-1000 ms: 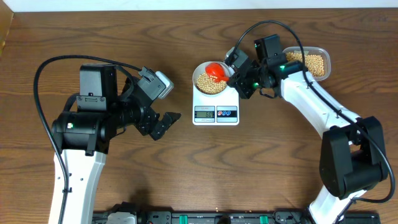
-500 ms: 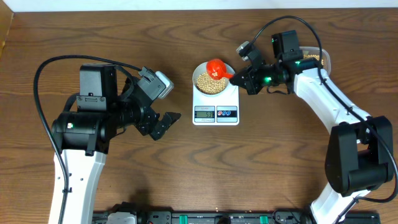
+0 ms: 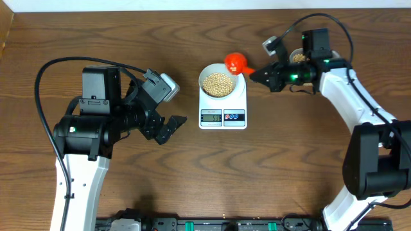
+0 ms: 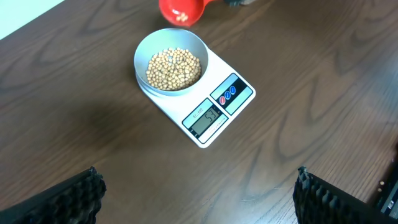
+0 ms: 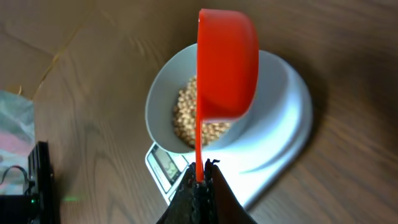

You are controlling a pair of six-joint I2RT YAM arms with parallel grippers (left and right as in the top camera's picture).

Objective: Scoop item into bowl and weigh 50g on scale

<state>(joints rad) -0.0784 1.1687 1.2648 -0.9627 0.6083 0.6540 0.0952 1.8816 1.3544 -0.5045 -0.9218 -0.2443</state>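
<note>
One bowl (image 3: pixel 218 70) of beans (image 3: pixel 218 83) on scale (image 3: pixel 223 102); red scoop (image 3: pixel 236 62) at bowl's 1 o'clock, handle pinched by right end effector (image 3: pixel 255 75); left end effector (image 3: pixel 171 127) fully spread, empty.

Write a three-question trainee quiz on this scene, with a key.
1. True or false: the red scoop rests inside the bowl on the scale.
2. The right gripper is shut on: A) the bowl's rim, B) the scoop's handle, C) nothing.
3. Fill in: the left gripper hangs away from the scale with its jaws ____.
Key: 1 false, it is held just outside the rim of the bowl of beans; 2 B; 3 open.
</note>
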